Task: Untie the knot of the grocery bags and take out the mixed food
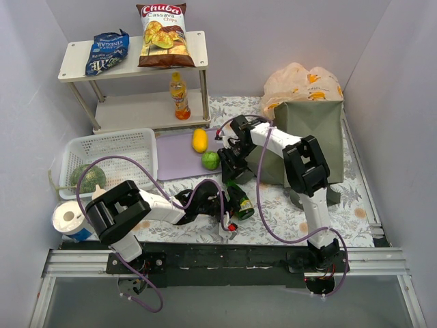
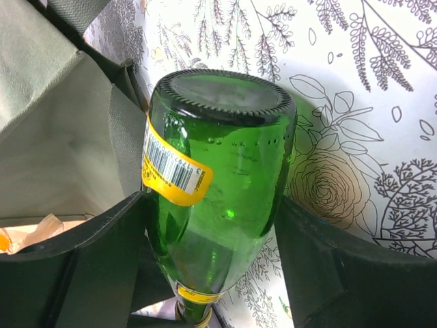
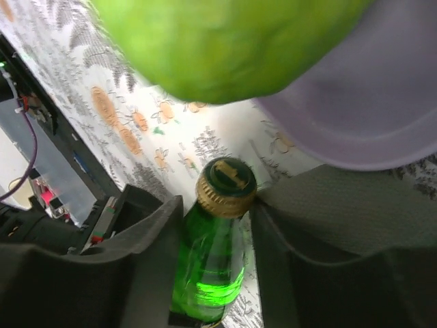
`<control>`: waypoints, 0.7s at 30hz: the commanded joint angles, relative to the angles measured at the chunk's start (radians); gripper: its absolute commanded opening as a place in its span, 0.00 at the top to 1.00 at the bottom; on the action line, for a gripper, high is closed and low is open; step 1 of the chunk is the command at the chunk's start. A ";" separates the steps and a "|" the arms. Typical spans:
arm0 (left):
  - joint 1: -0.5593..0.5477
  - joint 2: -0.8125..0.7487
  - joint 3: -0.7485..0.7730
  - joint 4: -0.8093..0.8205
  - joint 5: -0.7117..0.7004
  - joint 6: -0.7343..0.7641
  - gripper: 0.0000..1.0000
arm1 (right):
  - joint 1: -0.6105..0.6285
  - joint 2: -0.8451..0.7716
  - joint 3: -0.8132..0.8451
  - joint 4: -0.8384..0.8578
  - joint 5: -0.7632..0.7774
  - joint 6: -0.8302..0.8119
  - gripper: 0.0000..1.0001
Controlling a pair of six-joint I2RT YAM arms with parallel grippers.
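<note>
The peach-orange grocery bag (image 1: 304, 83) sits at the back right, at the top of an olive tote (image 1: 311, 130); I cannot make out its knot. A green glass bottle (image 1: 240, 203) lies tilted over the mat between both grippers. My left gripper (image 1: 229, 220) is shut on its body (image 2: 225, 198). My right gripper (image 1: 233, 175) is closing on its neck (image 3: 212, 260), just below the gold cap. A yellow fruit (image 1: 199, 140) and a green fruit (image 1: 210, 160) lie on a lavender board (image 1: 176, 156). A melon (image 1: 87, 178) is in the white basket (image 1: 109, 147).
A white shelf (image 1: 130, 109) at the back left holds the Chuba chips bag (image 1: 162, 34), a dark-blue snack bag (image 1: 106, 51) and an orange drink bottle (image 1: 179, 97). A paper roll (image 1: 68, 219) stands at the front left. The tote wall (image 2: 48, 137) is close to my left gripper.
</note>
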 commanded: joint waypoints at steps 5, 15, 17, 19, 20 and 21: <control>-0.003 -0.012 -0.012 0.043 -0.040 -0.007 1.00 | 0.012 0.061 0.034 -0.057 0.041 -0.080 0.75; -0.005 -0.231 -0.015 -0.026 -0.203 -0.351 0.22 | -0.024 -0.109 0.141 0.006 -0.045 -0.095 0.99; -0.005 -0.309 -0.011 -0.113 -0.200 -0.478 0.02 | -0.024 -0.134 0.141 0.011 -0.058 -0.091 0.99; -0.006 -0.410 0.004 -0.167 -0.211 -0.603 0.02 | -0.027 -0.166 0.138 0.007 -0.057 -0.089 0.99; -0.008 -0.437 0.014 -0.235 -0.220 -0.639 0.02 | -0.028 -0.192 0.118 0.014 -0.055 -0.089 0.99; -0.006 -0.460 0.026 -0.266 -0.220 -0.688 0.02 | -0.030 -0.204 0.106 0.023 -0.057 -0.088 0.99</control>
